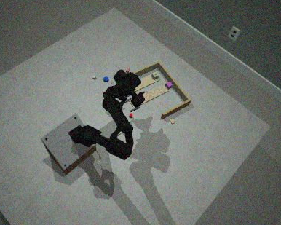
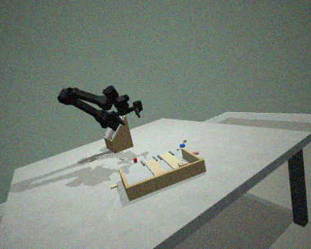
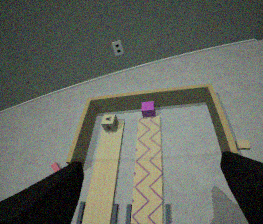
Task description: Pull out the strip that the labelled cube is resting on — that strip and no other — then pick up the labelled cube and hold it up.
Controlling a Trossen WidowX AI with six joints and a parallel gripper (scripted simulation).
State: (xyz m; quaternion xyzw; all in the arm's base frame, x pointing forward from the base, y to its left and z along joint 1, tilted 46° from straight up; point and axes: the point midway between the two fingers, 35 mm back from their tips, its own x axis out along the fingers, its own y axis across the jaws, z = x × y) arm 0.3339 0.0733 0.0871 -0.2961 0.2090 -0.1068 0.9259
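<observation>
A wooden three-walled tray [image 1: 176,109] [image 2: 167,180] [image 3: 179,97] holds two strips side by side. The beige labelled cube [image 1: 155,75] [image 3: 110,122] rests on the far end of the plain tan strip [image 1: 147,82] [image 2: 172,159] [image 3: 104,178]. A purple cube [image 1: 169,84] [image 3: 147,107] rests just past the far end of the zigzag strip [image 1: 156,91] [image 2: 156,167] [image 3: 147,172]. Only the purple cube is hidden behind the tray wall in the exterior view. My gripper [image 1: 137,100] [image 2: 138,109] [image 3: 153,165] is open and empty. It hangs high above the table, over the strips' near ends, and looks down along them.
Dark handle bars [image 3: 114,221] [image 3: 167,222] mark the strips' near ends. A red ball [image 1: 130,114] [image 2: 134,159], a blue disc [image 1: 105,79] [image 2: 182,145], a pink piece [image 1: 127,69] [image 2: 196,152], a small white cube [image 1: 94,77] and a tan block [image 1: 172,121] lie around the tray. The arm's base block [image 1: 61,141] [image 2: 120,138] stands away from the tray.
</observation>
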